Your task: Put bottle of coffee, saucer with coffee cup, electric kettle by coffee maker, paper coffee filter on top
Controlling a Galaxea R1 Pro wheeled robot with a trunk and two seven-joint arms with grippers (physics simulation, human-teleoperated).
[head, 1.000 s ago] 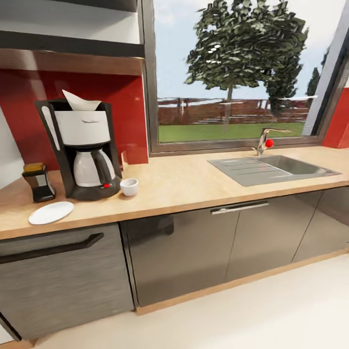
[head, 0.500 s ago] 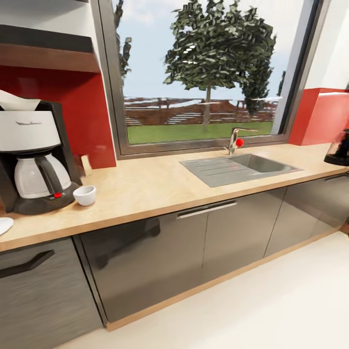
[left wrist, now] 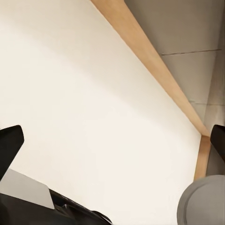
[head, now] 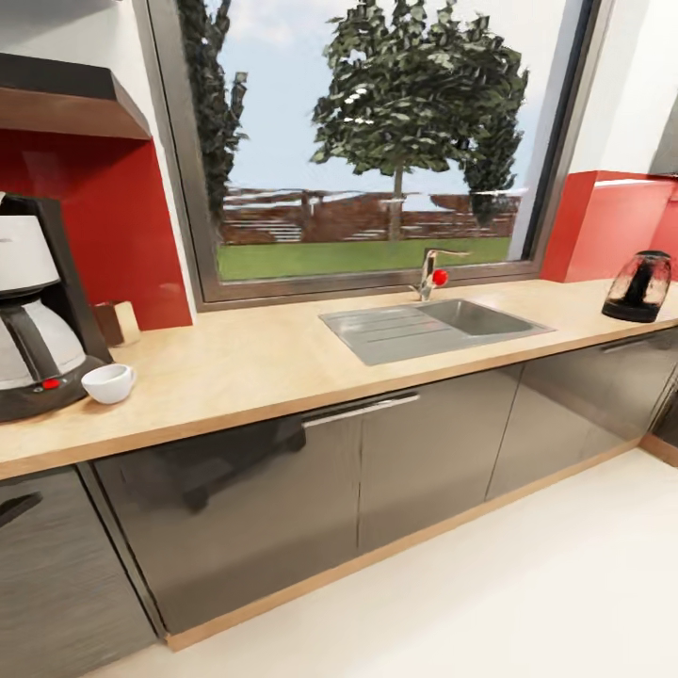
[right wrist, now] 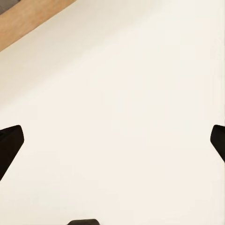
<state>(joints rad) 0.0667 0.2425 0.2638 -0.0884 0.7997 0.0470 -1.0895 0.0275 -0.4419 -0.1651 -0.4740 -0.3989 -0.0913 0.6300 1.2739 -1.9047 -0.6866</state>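
Head view: rounded clear glass kettle w/ black base (head: 637, 286) sits well apart from black-and-white coffee maker (head: 33, 320) on tan wood tabletop (head: 245, 367); both tools, left tool (left wrist: 112, 140) and right tool (right wrist: 112, 140), spread & empty, so long carry risks bumping small white cup (head: 108, 383).

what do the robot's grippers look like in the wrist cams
Each gripper shows two plain black fingers with pointed tips, one at each side edge: left gripper, right gripper. Both are unmarked, with no cables visible. By the left one's base sits dark housing with a pale grey panel.
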